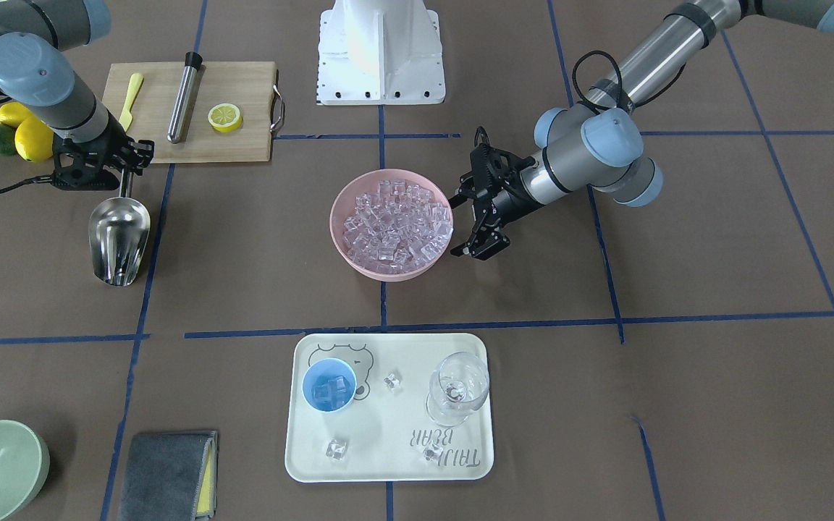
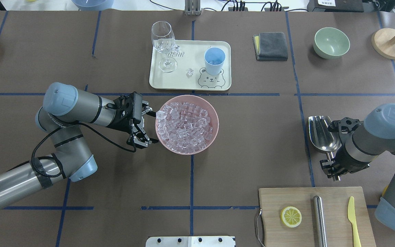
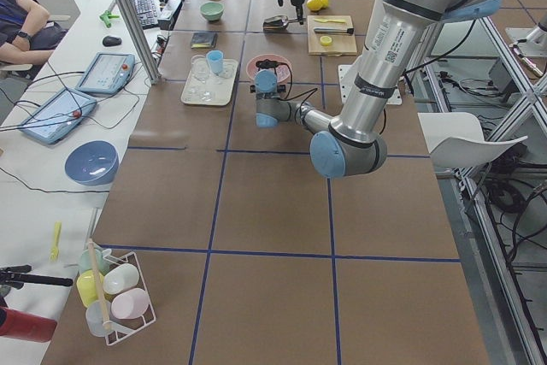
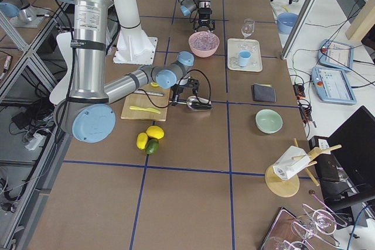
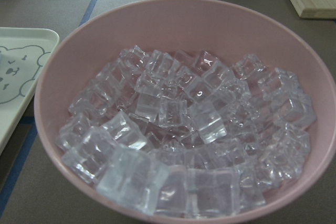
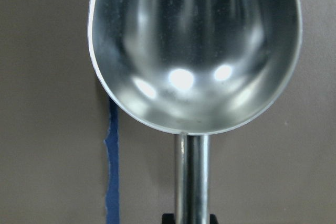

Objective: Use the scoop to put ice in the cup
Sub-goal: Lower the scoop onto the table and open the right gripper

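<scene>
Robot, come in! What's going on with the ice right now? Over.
Left gripper open beside the pink bowl of ice. Right gripper shut on the scoop handle, scoop empty. Cup holds some ice; loose cubes on the tray.

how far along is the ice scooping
Done: the cup holds a few cubes of ice; some strays lie on the tray. In hand: the right gripper holds the empty scoop by its handle, away from the pink bowl; the left gripper is open beside it. Left: more scoops, if wanted.
</scene>
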`<action>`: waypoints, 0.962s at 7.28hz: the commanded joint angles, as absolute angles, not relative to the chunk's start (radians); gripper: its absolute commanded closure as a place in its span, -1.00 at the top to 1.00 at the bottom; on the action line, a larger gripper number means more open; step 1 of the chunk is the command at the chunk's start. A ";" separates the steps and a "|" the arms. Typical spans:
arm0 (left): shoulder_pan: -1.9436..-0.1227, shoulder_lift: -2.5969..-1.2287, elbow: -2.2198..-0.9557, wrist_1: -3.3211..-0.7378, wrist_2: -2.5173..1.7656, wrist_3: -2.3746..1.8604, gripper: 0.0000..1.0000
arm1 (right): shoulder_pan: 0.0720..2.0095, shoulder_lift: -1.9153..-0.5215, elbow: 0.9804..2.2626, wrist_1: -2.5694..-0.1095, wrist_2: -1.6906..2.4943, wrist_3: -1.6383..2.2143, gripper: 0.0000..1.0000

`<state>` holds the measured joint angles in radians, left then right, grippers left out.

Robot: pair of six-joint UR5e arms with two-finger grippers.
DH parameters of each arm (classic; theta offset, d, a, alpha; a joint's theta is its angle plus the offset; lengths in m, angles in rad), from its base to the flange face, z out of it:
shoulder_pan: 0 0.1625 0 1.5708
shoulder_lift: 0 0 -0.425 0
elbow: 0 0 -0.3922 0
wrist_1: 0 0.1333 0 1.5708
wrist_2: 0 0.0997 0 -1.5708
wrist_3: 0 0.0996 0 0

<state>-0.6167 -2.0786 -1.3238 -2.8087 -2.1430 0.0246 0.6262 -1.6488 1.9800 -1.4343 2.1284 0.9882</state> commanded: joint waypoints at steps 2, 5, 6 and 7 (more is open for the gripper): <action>-0.617 -2.079 -1.324 -2.809 -2.143 0.025 0.98 | 0.623 -1.631 1.971 -1.434 2.128 0.985 1.00; -0.618 -2.077 -1.324 -2.809 -2.143 0.025 0.99 | 0.650 -1.588 1.979 -1.433 2.112 0.985 1.00; -0.618 -2.077 -1.324 -2.809 -2.143 0.025 0.99 | 0.693 -1.569 1.986 -1.433 2.079 0.977 1.00; -0.618 -2.075 -1.324 -2.809 -2.143 0.025 0.99 | 0.750 -1.553 1.990 -1.434 2.057 0.963 1.00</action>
<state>-0.6180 -2.0767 -1.3238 -2.8087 -2.1430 0.0245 0.6899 -1.5751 1.9842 -1.4331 2.0856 0.9765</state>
